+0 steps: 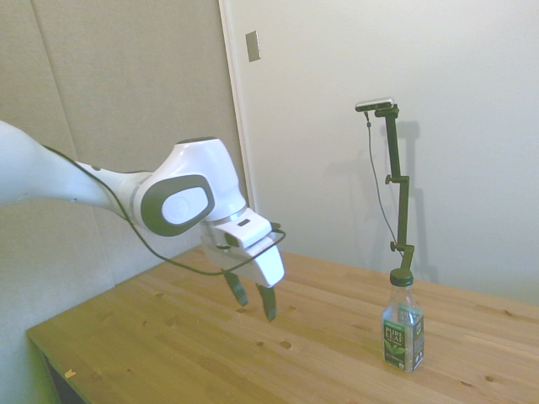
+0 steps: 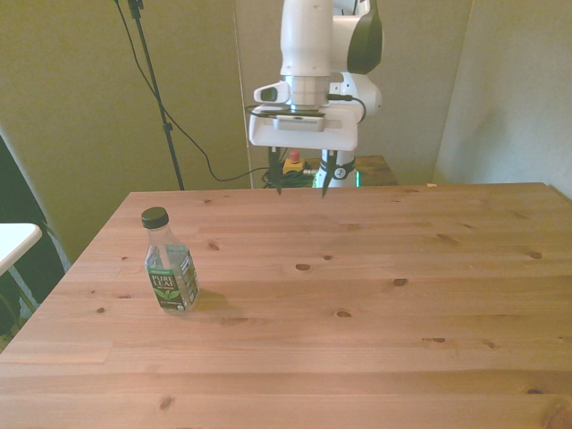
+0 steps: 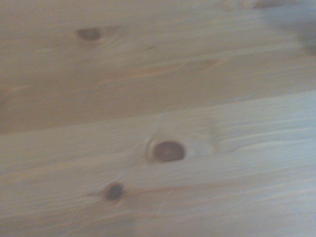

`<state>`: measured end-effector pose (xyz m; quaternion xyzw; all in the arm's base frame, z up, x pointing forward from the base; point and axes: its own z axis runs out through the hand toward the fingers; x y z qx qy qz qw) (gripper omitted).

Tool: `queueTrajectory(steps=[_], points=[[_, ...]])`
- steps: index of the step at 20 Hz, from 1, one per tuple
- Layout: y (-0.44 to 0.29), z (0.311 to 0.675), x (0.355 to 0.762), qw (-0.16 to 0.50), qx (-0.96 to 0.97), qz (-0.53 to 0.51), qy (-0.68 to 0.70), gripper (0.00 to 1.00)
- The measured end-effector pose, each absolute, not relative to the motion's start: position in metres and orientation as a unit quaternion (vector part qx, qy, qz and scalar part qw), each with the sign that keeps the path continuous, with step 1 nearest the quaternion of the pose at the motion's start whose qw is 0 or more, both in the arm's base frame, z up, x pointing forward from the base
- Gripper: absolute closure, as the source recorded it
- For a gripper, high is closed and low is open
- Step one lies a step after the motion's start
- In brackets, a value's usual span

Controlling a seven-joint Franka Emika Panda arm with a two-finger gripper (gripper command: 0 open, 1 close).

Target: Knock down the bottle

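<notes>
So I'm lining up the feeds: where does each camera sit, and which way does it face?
Side view: off one table side, looking across; arm, open gripper, upright bottle.
Front view: across the table, facing the arm; gripper, bottle.
Wrist view: looking down at bare wood; no robot parts.
Side and front share gripper and bottle.

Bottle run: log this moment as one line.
bottle: upright, untouched | gripper: open, above table, apart from bottle | wrist view: bare wood only
</notes>
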<state>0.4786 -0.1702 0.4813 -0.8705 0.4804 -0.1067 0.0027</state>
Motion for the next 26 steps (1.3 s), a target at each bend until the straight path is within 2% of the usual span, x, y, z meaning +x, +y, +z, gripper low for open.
queueTrajectory(steps=[9, 10, 14, 19, 26], points=[[-0.284, 0.503, 0.505, -0.016, -0.858, -0.119, 0.499, 0.00], [-0.280, 0.501, 0.505, -0.018, -0.862, -0.113, 0.494, 1.00], [-0.283, 0.491, 0.511, -0.030, -0.869, -0.108, 0.482, 1.00], [-0.324, 0.490, 0.524, -0.048, -0.875, -0.129, 0.464, 1.00], [-0.351, 0.491, 0.543, -0.038, -0.881, -0.148, 0.448, 1.00]])
